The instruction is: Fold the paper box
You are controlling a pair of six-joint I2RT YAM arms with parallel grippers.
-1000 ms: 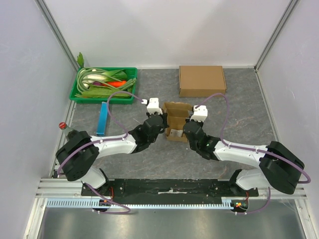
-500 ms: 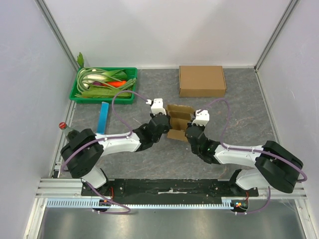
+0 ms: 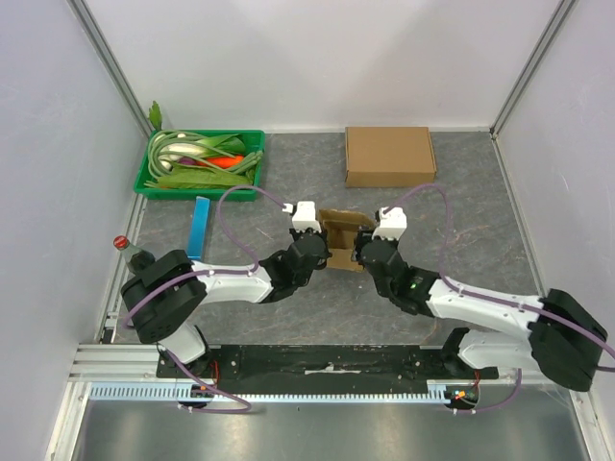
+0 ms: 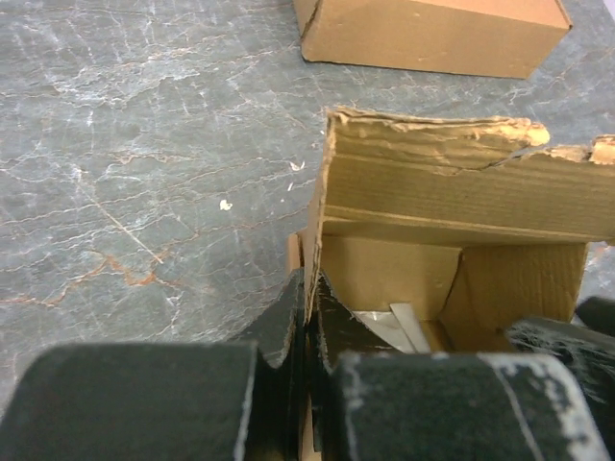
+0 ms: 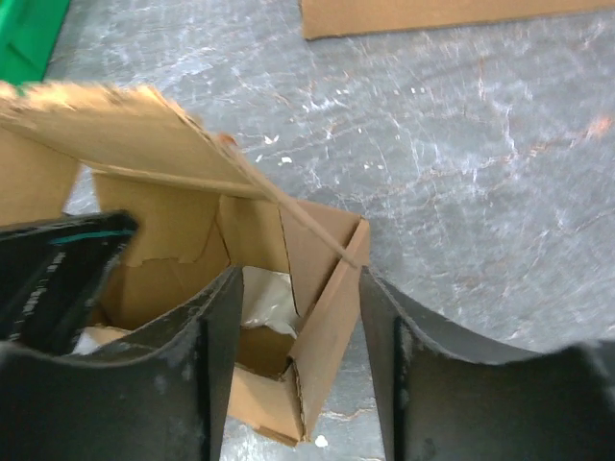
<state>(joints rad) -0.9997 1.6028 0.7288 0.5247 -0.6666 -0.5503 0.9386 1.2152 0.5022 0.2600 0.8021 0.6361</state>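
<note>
Now we hold the paper box (image 3: 343, 233) mid-table between our arms, left gripper (image 4: 306, 312) clamped on its left wall, right gripper (image 5: 298, 317) parted astride the right wall, gripping nothing, so the raised far flap (image 4: 432, 144) lies just beyond that freer gripper.

You look at left arm (image 3: 226, 281), right arm (image 3: 480, 305): white links, bulky black joints. Purple cable (image 3: 224, 206) loops off each wrist. Left gripper (image 4: 306, 317), right gripper (image 5: 298, 288): black, edges scuffed grey-white.
</note>
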